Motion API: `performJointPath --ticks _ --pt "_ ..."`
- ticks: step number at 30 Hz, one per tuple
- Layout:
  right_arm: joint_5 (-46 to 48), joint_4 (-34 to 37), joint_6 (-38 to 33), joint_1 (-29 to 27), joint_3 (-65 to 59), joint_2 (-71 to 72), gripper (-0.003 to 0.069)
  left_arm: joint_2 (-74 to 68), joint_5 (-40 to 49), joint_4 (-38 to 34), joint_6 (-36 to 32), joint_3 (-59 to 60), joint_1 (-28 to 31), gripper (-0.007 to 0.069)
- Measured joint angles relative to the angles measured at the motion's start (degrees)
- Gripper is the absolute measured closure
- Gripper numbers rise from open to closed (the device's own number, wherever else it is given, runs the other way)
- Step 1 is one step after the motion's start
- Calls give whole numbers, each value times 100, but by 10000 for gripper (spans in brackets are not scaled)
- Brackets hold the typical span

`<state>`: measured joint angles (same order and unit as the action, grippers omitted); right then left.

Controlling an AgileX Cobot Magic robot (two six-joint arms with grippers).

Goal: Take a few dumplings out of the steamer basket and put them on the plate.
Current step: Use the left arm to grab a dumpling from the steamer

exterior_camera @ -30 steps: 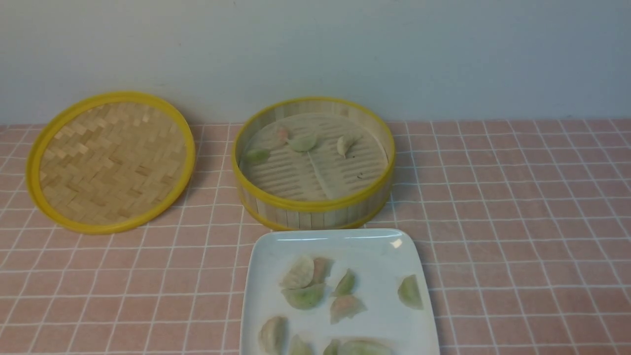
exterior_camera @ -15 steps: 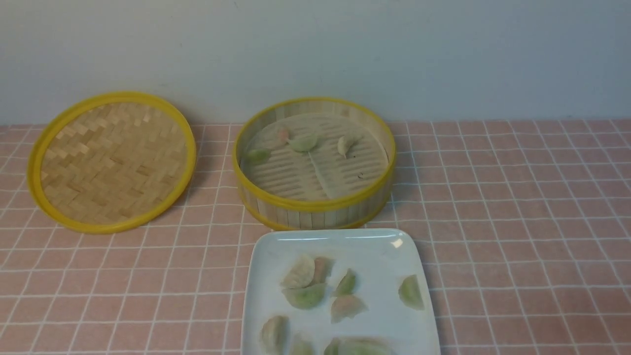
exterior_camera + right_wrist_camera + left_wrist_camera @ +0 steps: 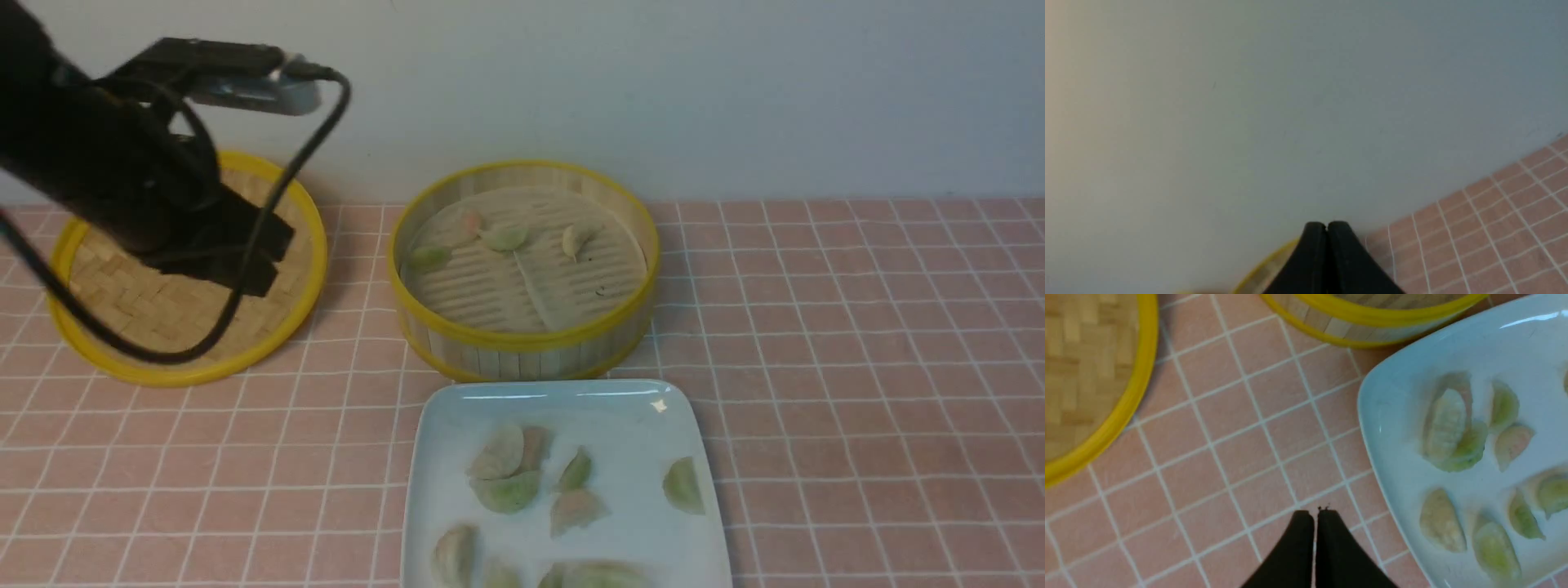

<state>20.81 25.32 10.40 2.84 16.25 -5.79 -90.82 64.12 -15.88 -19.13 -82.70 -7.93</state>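
Observation:
The steamer basket (image 3: 522, 339) stands at the middle back and holds several dumplings (image 3: 502, 237) on the far side of its slatted floor. In front of it the white plate (image 3: 620, 408) carries several more dumplings (image 3: 506, 490). My left arm (image 3: 122, 188) reaches in from the upper left, in front of the lid. In the left wrist view my left gripper (image 3: 1314, 512) is shut and empty above the tablecloth, beside the plate (image 3: 1396, 416) with its dumplings (image 3: 1447, 424). My right gripper (image 3: 1326, 224) is shut, empty and faces the wall. It is out of the front view.
The flat woven lid (image 3: 188, 376) lies left of the basket, partly covered by my left arm and its cable (image 3: 269, 196). A pink checked tablecloth (image 3: 857, 367) covers the table, and a pale wall runs along the back. A yellow rim (image 3: 1265, 265) shows by the right fingers.
My left arm has come into the front view from the upper left; earlier no arm showed. The dumplings, basket, plate and lid have not moved.

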Motion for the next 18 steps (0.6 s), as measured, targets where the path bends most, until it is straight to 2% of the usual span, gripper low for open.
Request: performJointPath --ticks 3,7,10,13,16,18 --pt "1539 -614 -328 7 1225 -1194 673 -652 7 219 -4 -719 -375 631" --pt "3294 -1231 -790 7 2593 -2672 673 -1298 13 305 -60 -1572 -603 631" --pt "3926 -1379 -1040 7 3158 -3482 673 -1768 -47 306 -79 -2064 -629 631" --pt "4106 -1344 -1118 7 3406 -3915 673 -2114 -293 332 -121 -2386 -629 620" --pt "4113 -1105 -1181 7 3450 -4254 673 -2514 -775 350 -319 -2573 -629 571" --pt "4107 -903 -1291 7 3454 -4442 673 -2849 -1358 350 -517 -2601 -648 494"
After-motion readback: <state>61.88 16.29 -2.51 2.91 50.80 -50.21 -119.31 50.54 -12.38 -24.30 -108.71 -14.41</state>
